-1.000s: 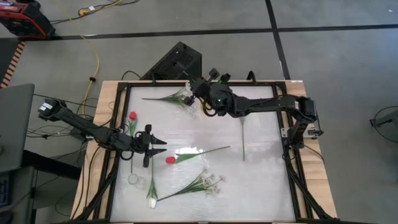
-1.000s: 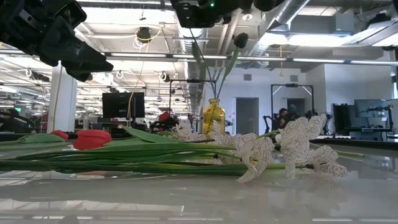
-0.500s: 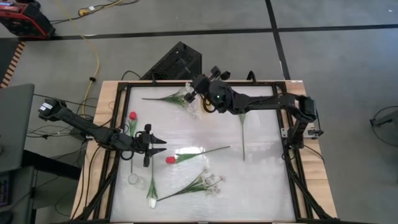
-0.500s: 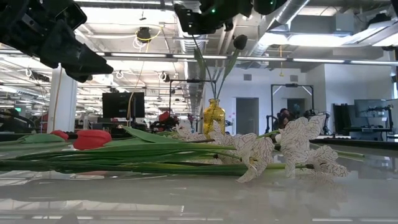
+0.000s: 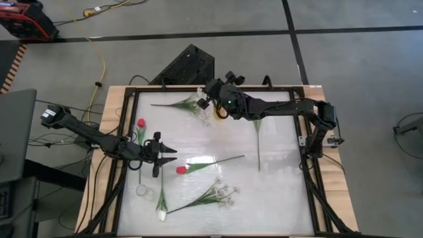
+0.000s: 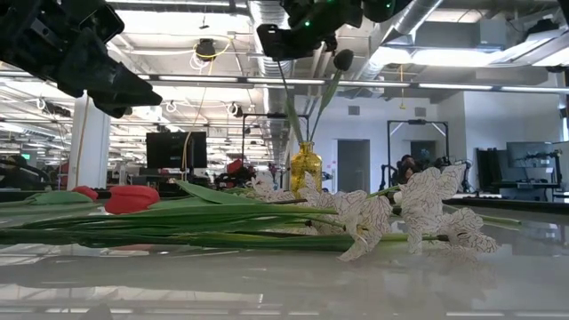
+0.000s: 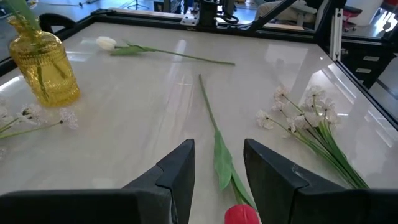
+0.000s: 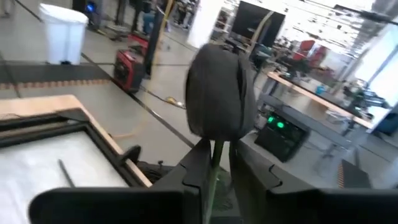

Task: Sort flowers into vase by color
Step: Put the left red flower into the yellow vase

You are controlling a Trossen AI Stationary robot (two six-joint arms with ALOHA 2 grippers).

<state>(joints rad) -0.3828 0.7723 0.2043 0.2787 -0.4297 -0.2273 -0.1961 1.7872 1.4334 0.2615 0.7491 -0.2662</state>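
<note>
Glossy white tabletop inside a black metal frame fills the middle of the high view, set on grey concrete floor; no writing on any item can be read.

At upper centre of the high view the right gripper is slightly open around the thin green stem of a flower; in the right wrist view the dark, egg-shaped bud stands just above the two parted fingers. In the low view that stem drops from the gripper toward the ribbed yellow glass vase; whether its end is inside the neck cannot be told.

At left centre of the high view the left gripper hovers with its fingers spread, gripping nothing, above the red tulip lying flat. Another red tulip lies at the left edge, a white tulip at lower left beside a small clear glass, and a bushy white spray at lower centre.
</note>
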